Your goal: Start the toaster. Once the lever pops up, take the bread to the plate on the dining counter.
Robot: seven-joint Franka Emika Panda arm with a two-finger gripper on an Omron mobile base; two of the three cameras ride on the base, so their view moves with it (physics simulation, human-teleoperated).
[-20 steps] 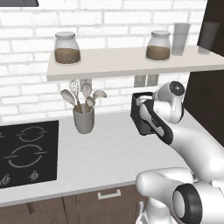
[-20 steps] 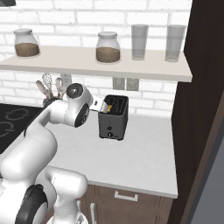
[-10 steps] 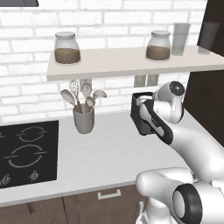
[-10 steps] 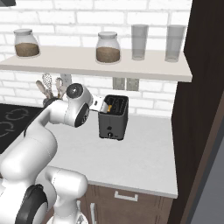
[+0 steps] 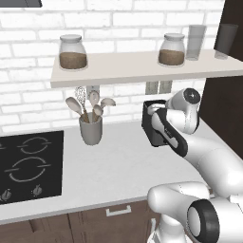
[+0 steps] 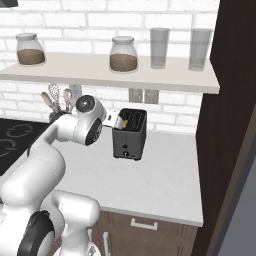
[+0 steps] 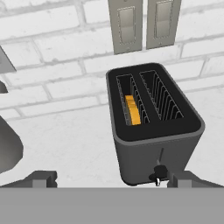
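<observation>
The jaws of the gripper (image 7: 105, 178) stand wide open and hold nothing; the two dark tips are far apart, just in front of the toaster (image 7: 154, 127). The toaster stands on the white worktop (image 6: 165, 175) near the brick wall, under two outlets (image 7: 141, 24). The bread (image 7: 132, 109) sits upright in its left slot. A small lever (image 7: 159, 171) is at the front face, low down.

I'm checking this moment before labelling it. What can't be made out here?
- Bread: sunk in the toaster's slot, hand view; lower part hidden.
- Toaster, left base view: the arm covers most.
- Lever: position unclear, hand view.
- End effector: tips cut off by the bottom edge.
</observation>
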